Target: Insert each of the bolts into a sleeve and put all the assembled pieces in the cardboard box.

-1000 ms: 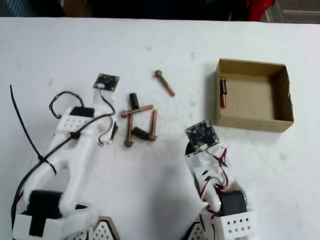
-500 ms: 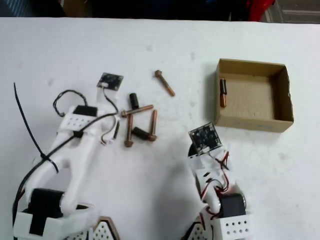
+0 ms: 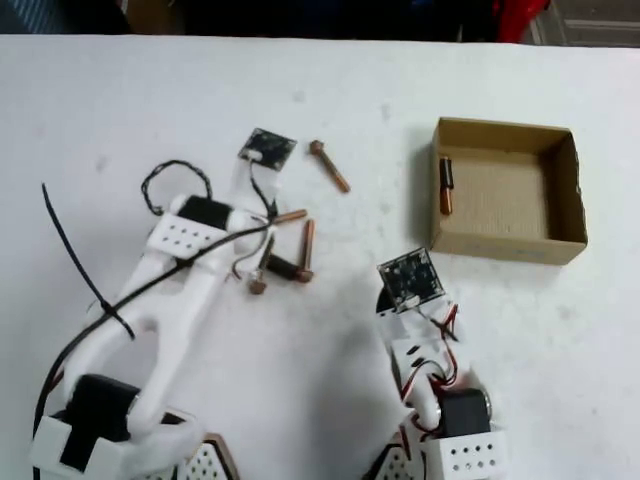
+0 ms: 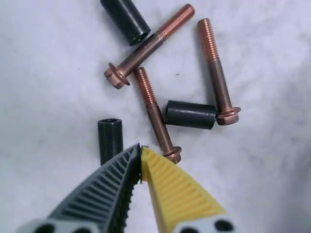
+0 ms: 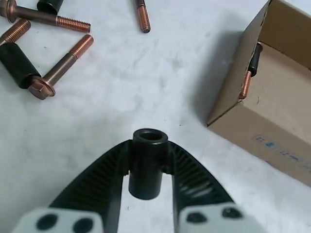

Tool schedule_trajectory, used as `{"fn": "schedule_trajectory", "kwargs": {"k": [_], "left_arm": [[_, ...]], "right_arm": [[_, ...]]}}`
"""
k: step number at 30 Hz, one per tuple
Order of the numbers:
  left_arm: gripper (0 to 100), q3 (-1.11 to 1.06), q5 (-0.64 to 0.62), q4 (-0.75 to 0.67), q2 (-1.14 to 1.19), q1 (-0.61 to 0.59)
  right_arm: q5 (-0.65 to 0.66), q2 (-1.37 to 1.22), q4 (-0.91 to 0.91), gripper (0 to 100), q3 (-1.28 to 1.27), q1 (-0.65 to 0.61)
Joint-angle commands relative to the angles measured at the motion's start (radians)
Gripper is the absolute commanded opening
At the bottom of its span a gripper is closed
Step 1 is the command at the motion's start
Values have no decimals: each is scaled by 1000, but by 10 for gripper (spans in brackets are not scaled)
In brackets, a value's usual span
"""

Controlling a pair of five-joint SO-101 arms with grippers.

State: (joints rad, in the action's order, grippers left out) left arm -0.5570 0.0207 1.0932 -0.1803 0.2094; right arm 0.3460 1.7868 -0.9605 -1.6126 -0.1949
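While bare white table [image 3: 300, 350] lies free between the two arms and between the loose parts and the cardboard box [image 3: 505, 243], the box's near wall stands close ahead of the right gripper [image 5: 148, 145], off to its outer side. That gripper pinches a black sleeve [image 5: 147, 170] between its two dark fingers, bore end toward the wrist camera. Inside the box, against the wall nearest this gripper, lies one assembled piece [image 5: 249, 73].

The left gripper [image 4: 141, 149] has its grey and yellow fingers pressed together on nothing, tips among the loose parts. A second sleeve [image 4: 110, 141] sits just beside the grey finger. The nearest bolt [image 4: 156, 114] has its head against the yellow finger. Just beyond the tips lie a third sleeve [image 4: 190, 114] on its side, a straight bolt [image 4: 217, 73] touching it, and a slanted bolt [image 4: 148, 46] touching a fourth sleeve [image 4: 125, 20]. A lone bolt [image 3: 328, 165] lies farther ahead, apart from the rest.
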Motion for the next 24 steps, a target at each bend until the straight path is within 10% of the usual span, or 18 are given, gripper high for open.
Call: {"fn": "schedule_trajectory", "kwargs": {"k": [1, 24], "left_arm": [[91, 49, -132, 11, -2, 47], [121, 203, -137, 41, 298, 54]], "right_arm": [[9, 13, 18, 17, 9, 5], [71, 13, 18, 17, -12, 5]]}}
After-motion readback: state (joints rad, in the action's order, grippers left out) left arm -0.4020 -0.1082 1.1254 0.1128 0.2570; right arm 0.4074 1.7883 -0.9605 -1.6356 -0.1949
